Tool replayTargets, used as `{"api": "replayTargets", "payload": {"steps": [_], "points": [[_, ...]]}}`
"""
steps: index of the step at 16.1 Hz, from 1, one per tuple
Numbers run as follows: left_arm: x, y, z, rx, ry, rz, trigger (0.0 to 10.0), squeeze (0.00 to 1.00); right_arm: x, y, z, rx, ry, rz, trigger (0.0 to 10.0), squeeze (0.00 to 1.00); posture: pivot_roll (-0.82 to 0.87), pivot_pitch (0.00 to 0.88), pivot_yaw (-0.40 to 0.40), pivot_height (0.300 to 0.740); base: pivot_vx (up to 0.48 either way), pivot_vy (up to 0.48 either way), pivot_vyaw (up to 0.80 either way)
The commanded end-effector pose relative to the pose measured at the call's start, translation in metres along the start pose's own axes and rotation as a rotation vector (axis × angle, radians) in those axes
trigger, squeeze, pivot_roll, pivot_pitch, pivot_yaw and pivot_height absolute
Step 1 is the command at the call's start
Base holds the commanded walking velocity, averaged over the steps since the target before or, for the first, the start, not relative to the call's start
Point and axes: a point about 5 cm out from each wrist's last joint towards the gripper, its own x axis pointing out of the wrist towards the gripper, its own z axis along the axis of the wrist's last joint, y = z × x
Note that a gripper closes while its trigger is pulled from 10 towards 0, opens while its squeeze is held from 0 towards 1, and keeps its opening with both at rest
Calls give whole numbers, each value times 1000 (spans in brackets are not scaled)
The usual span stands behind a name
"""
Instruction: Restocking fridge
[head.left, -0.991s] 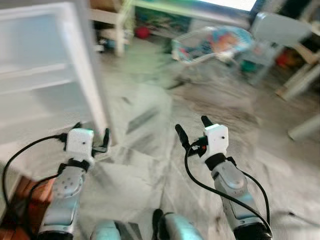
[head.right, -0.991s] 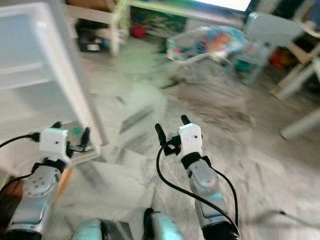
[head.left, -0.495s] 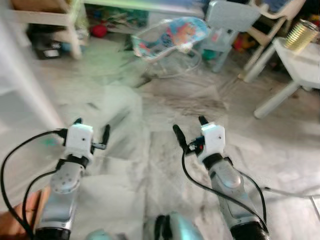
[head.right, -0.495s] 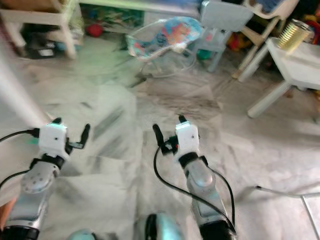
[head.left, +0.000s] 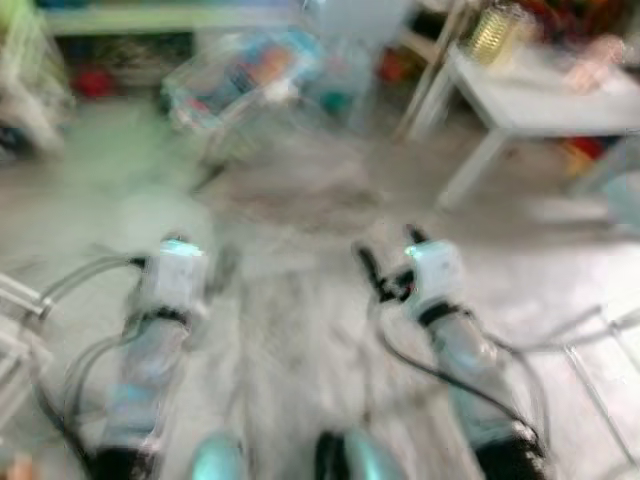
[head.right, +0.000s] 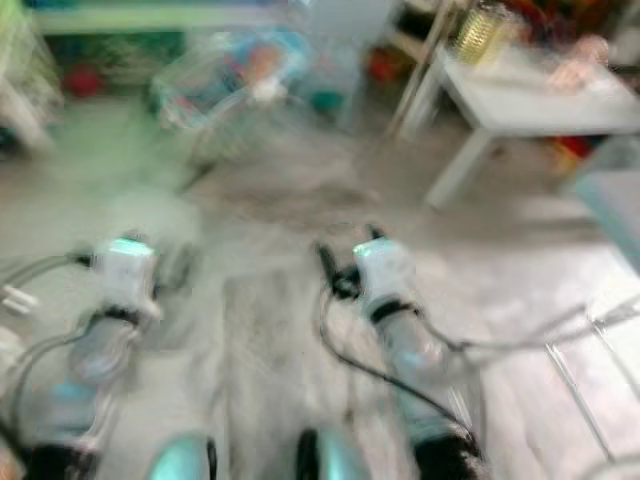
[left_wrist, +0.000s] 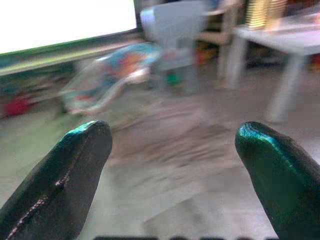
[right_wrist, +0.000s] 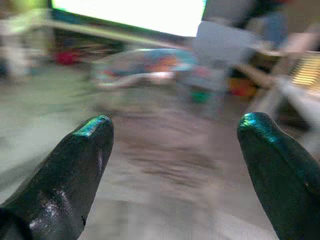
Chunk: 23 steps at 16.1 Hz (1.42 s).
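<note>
Both views from my head are blurred by motion. My left gripper (head.left: 190, 262) and right gripper (head.left: 390, 250) are held out at about table height over the grey floor, both open with nothing between their fingers. The left wrist view shows the left gripper (left_wrist: 172, 150) with its fingers wide apart, pointing at the floor and a small white table (left_wrist: 285, 45). The right gripper (right_wrist: 175, 145) is equally spread and faces a colourful baby bouncer (right_wrist: 145, 65). A gold-coloured can (head.left: 492, 30) stands on the white table (head.left: 560, 110) at the far right.
The baby bouncer (head.left: 240, 75) and a grey chair (head.left: 350, 30) stand ahead on the floor. A thin metal frame (head.left: 590, 370) lies on the floor at the right. A pale blue object (head.right: 615, 190) juts in at the right edge.
The whole picture has swung: the camera turned right, so the white fridge door slid out on the left and the white table with the can came in. Both grippers stayed open.
</note>
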Motion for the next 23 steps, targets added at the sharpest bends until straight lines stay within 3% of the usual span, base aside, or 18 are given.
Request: {"api": "replayTargets", "payload": {"steps": [1, 7, 11, 13, 18, 20, 23], "points": [[-6, 9, -6, 18, 29, 18, 10000, 0, 0, 9, -2, 17, 4, 20, 10000, 0, 89, 151, -111, 740, 0, 0, -800], [-4, 10, -9, 16, 73, 36, 10000, 0, 3, 2, 7, 23, -19, -32, 10000, 0, 88, 158, -110, 740, 0, 0, -800], [-12, 17, -7, 1, 63, 68, 10000, 0, -10, -6, 9, 23, -22, -96, 10000, 0, 79, 174, -95, 740, 0, 0, -800], [-16, 21, -16, -57, 89, 121, 10000, 0, -18, -17, 9, 6, -29, -160, 10000, 0, 56, 142, -82, 740, 0, 0, -800], [-11, 21, -23, -93, 123, 135, 10000, 0, -26, -30, 6, 9, -15, -225, 10000, 0, 45, 105, -59, 740, 0, 0, -800], [-5, 15, -19, -87, 93, 97, 10000, 0, -28, -32, 4, 3, 19, -258, 10000, 0, 41, 96, -63, 740, 0, 0, 0], [-10, 16, -23, -98, 104, 113, 10000, 0, -39, -39, -3, 10, 76, -327, 10000, 0, 43, 89, -60, 740, 106, 0, 0]]}}
